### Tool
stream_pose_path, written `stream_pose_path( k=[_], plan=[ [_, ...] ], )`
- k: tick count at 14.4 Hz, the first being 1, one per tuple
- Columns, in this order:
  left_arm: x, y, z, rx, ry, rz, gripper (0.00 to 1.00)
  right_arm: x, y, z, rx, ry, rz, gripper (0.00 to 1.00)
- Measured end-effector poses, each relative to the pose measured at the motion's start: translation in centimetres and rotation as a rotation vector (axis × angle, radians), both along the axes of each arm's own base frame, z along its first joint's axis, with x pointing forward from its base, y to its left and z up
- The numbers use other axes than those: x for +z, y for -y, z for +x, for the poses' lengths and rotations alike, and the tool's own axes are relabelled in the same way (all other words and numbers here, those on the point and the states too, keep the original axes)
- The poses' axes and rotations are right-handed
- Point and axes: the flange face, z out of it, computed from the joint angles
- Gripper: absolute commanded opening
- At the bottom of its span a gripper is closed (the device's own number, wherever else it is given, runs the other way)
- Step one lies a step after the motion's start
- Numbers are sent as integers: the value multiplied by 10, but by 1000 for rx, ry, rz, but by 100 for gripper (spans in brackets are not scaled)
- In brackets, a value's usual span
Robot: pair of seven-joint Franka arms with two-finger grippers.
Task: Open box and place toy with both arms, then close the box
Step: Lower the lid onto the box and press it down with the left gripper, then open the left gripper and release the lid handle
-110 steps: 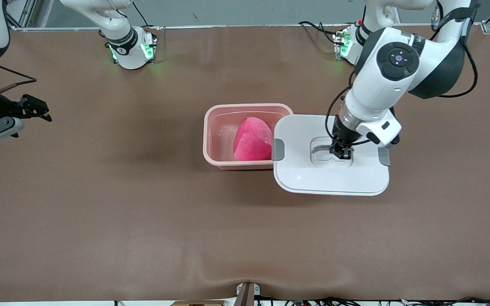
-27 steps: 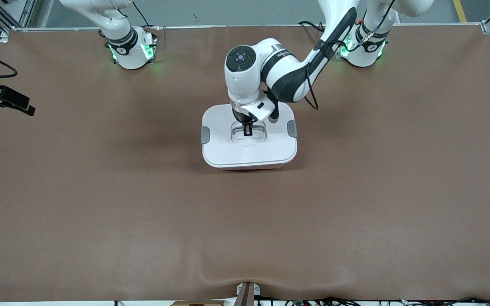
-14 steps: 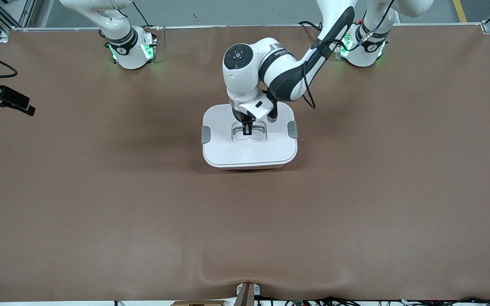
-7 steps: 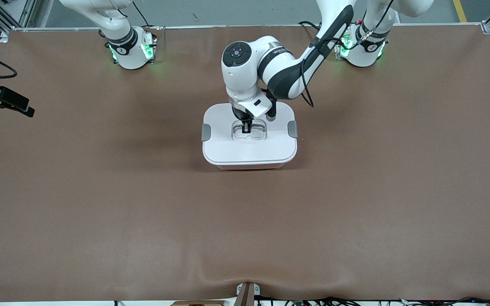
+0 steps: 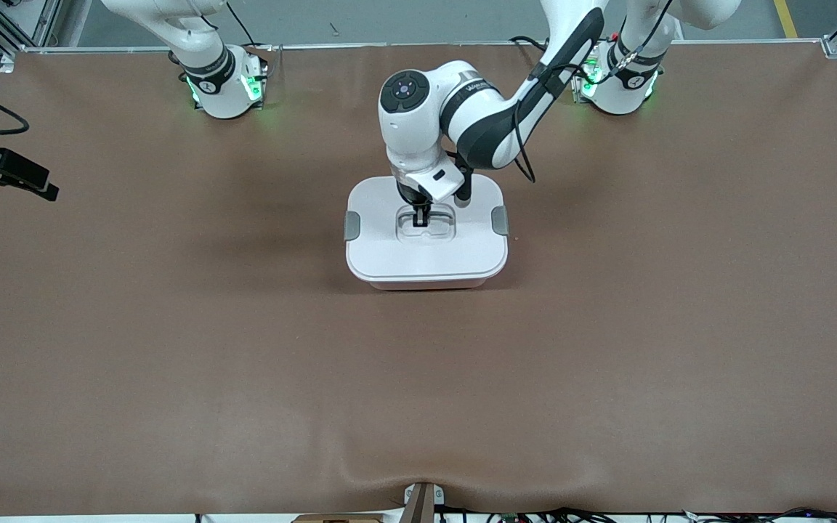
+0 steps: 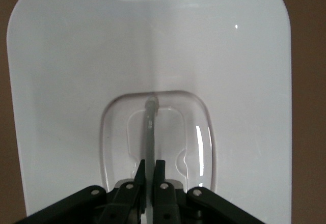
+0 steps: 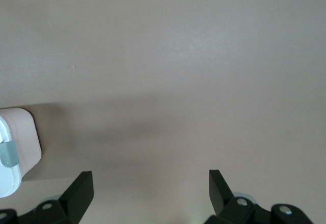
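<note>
The box (image 5: 426,285) stands mid-table with its white lid (image 5: 426,256) on it; only a thin pink strip of the body shows under the lid's near edge. Grey clips (image 5: 352,226) sit at both ends. My left gripper (image 5: 421,220) is down in the lid's recess, shut on the thin clear handle (image 6: 151,127); its jaws show in the left wrist view (image 6: 151,169). The toy is hidden. My right gripper (image 5: 46,190) waits open and empty over the table at the right arm's end; in the right wrist view (image 7: 151,183) a corner of the box (image 7: 23,145) shows.
The brown table mat (image 5: 418,392) is bare around the box. The arm bases with green lights (image 5: 226,87) stand along the table's edge farthest from the front camera.
The lid, earlier held up by my left gripper beside the open box with the toy showing, now sits on the box and covers the toy. In the last second the left arm has hardly moved.
</note>
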Motion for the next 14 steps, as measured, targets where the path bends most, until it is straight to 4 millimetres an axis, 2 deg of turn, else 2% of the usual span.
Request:
stream_pose_path(
  k=[1,3,4,5,8,14],
  plan=[
    [-1,0,0,-1,-2,3,59,0,0,0,0,0,0,100],
    [-4,-1,-3,-8,-7,8,77,0,0,0,0,0,0,100],
    [-4,-1,-3,-18,-8,9,95,0,0,0,0,0,0,100],
    [-4,-1,-3,-30,-8,9,100,0,0,0,0,0,0,100],
    [2,-1,-3,-35,-9,14,100,0,0,0,0,0,0,100],
    [39,-5,-1,-89,2,22,100,0,0,0,0,0,0,100]
  ],
)
